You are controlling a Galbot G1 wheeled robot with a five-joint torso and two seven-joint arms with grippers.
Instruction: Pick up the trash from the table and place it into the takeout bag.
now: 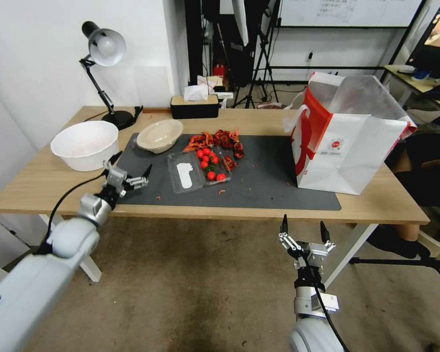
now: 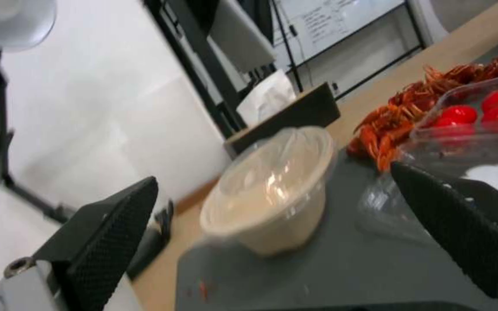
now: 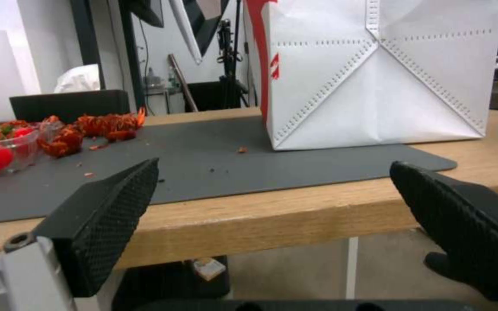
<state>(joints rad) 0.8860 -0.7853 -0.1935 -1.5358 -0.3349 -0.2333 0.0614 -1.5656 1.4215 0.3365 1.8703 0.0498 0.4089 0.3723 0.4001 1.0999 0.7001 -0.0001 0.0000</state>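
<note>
The trash lies on the dark grey mat [image 1: 269,181] of the table [image 1: 39,183]: a beige shallow bowl [image 1: 159,135] with a clear cover, a pile of red crayfish shells [image 1: 215,140] and a clear plastic box of cherry tomatoes [image 1: 200,170]. My left gripper [image 1: 130,175] hovers open over the mat's left edge, pointing at the beige bowl [image 2: 266,194], a short way from it. The white takeout bag [image 1: 347,139] with red sides stands open at the mat's right end. My right gripper [image 1: 303,229] is open and empty, below the table's front edge, facing the bag [image 3: 376,73].
A large white bowl [image 1: 85,144] sits left of the mat. A desk lamp [image 1: 102,54] and a black tissue box [image 1: 194,105] stand along the back edge. Small red crumbs dot the mat. Tripods and stands fill the room behind.
</note>
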